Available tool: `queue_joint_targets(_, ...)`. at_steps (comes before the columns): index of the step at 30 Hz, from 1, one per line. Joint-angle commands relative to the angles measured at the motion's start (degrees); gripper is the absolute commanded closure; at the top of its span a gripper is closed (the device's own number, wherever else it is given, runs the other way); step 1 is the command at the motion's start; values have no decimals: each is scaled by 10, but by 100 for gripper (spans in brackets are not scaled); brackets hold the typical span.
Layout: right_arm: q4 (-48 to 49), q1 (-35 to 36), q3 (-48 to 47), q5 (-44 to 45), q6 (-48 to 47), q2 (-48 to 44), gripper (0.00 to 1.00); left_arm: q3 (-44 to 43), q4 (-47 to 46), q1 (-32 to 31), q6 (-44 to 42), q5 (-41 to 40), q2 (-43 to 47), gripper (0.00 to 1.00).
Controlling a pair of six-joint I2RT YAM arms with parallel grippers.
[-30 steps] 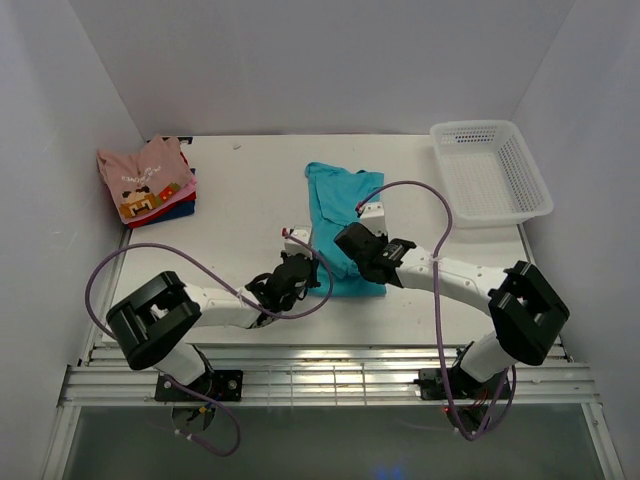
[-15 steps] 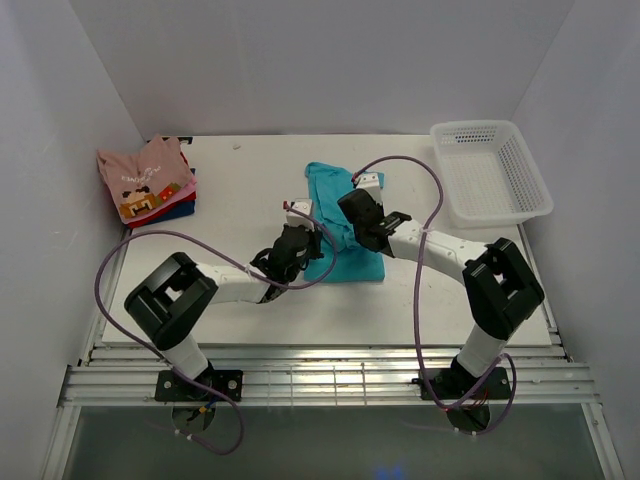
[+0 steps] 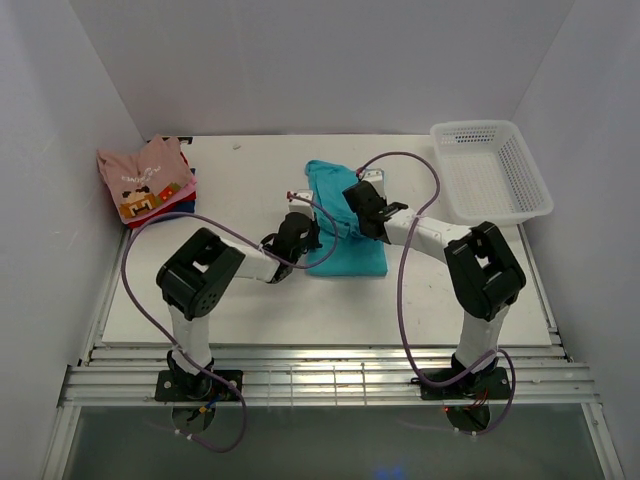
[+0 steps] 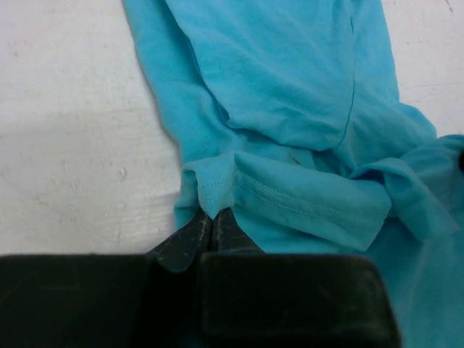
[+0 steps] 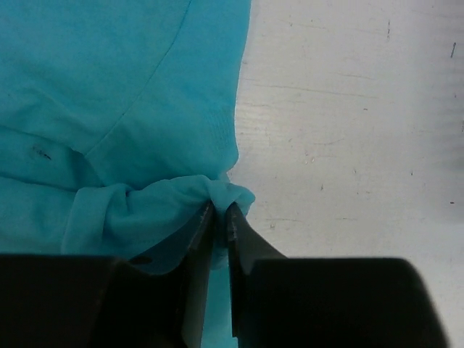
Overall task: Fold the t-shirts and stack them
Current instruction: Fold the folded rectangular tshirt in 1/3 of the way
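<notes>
The teal t-shirt (image 3: 352,256) lies partly folded in the middle of the white table (image 3: 240,190). My left gripper (image 3: 304,226) is at the shirt's left edge. In the left wrist view its fingertips (image 4: 212,219) are shut on a hemmed corner of the teal t-shirt (image 4: 290,87). My right gripper (image 3: 354,200) is over the shirt's far right part. Its fingertips (image 5: 218,212) pinch a bunched fold of teal cloth (image 5: 109,72), with a thin slit between the fingers. A folded pink t-shirt (image 3: 145,175) with a block graphic tops a stack at the far left, over red and dark blue ones (image 3: 165,212).
A white plastic mesh basket (image 3: 490,170) stands at the far right corner. White walls close in the table on three sides. Purple cables loop from both arms over the near half of the table. A metal rail (image 3: 320,385) runs along the near edge.
Both grippers have moved away from the near edge toward the far end, carrying the shirt's near edge over the rest of the shirt. The right fingers have parted slightly.
</notes>
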State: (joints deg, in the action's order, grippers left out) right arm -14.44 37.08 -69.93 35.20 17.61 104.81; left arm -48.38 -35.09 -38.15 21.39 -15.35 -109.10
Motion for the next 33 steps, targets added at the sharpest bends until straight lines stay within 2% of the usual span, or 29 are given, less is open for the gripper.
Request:
queue_joint_targets(1, 34, -15, -42, 29, -21, 13, 78, -50, -21, 15, -24, 4, 0, 90)
queue_joint_targets(2, 38, -17, -47, 49, -28, 8, 75, -59, -20, 16, -30, -2, 0, 70)
queue_joint_targets(3, 43, -17, -56, 56, -44, 1, 64, -76, -20, 17, -36, -12, 10, 59)
queue_joint_targets(5, 39, -17, -64, 79, -62, -29, 52, -94, -16, 17, -55, -47, 25, 41)
queue_joint_targets(9, 41, -14, -30, 75, -76, -129, 46, -105, 7, 16, -59, -78, 89, 35)
queue_joint_targets(10, 43, -13, -17, 53, -77, -147, 43, -101, 10, 16, -45, -64, 99, 35)
queue_joint_targets(12, 42, -14, 6, 22, -73, -181, 45, -79, 11, 12, -26, -43, 116, 35)
queue_joint_targets(13, 43, -13, 25, -18, -67, -189, 48, -71, 13, 11, -8, -29, 124, 37)
queue_joint_targets(14, 42, -13, 33, -41, -64, -194, 62, -63, 13, 8, 2, -21, 126, 41)
queue_joint_targets(16, 48, -13, 51, -112, -53, -195, 84, -41, 12, -1, 24, -1, 120, 84)
queue_joint_targets(17, 48, -13, 53, -135, -48, -191, 92, -38, 13, -3, 38, 19, 112, 100)
queue_joint_targets(19, 65, -14, 66, -192, -42, -176, 92, -28, 11, -16, 53, 37, 92, 100)
queue_joint_targets(25, 102, -12, 76, -260, -32, -130, 92, -21, 2, -48, 82, 52, 46, 100)
queue_joint_targets(33, 114, -13, 60, -281, -27, -75, 92, -27, -9, -72, 93, 50, 12, 100)
